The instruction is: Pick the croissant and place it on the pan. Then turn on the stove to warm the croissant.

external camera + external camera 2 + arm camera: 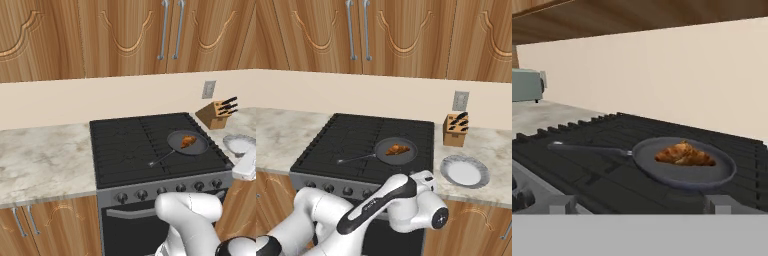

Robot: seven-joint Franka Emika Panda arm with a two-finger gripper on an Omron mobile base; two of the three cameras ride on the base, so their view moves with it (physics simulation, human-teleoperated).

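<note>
The croissant (188, 141) (397, 149) (684, 154) lies inside the dark grey pan (199, 148) (387, 159) (657, 171), which sits on the right front grate of the black stove (125, 145) (351, 135) (587, 175). The pan's thin handle (161, 160) (587, 148) points toward the stove's front left. A row of knobs (161, 190) (329, 188) runs along the stove front. My gripper (640, 205) hovers low at the stove's front edge, looking across at the pan. It is open, fingertips (563, 205) wide apart, holding nothing.
A pale round plate (239, 144) (464, 171) rests on the counter right of the stove, with a knife block (216, 114) (455, 130) behind it. A wall outlet (460, 100) is above. A toaster-like appliance (527, 85) stands far left. Wooden cabinets hang overhead.
</note>
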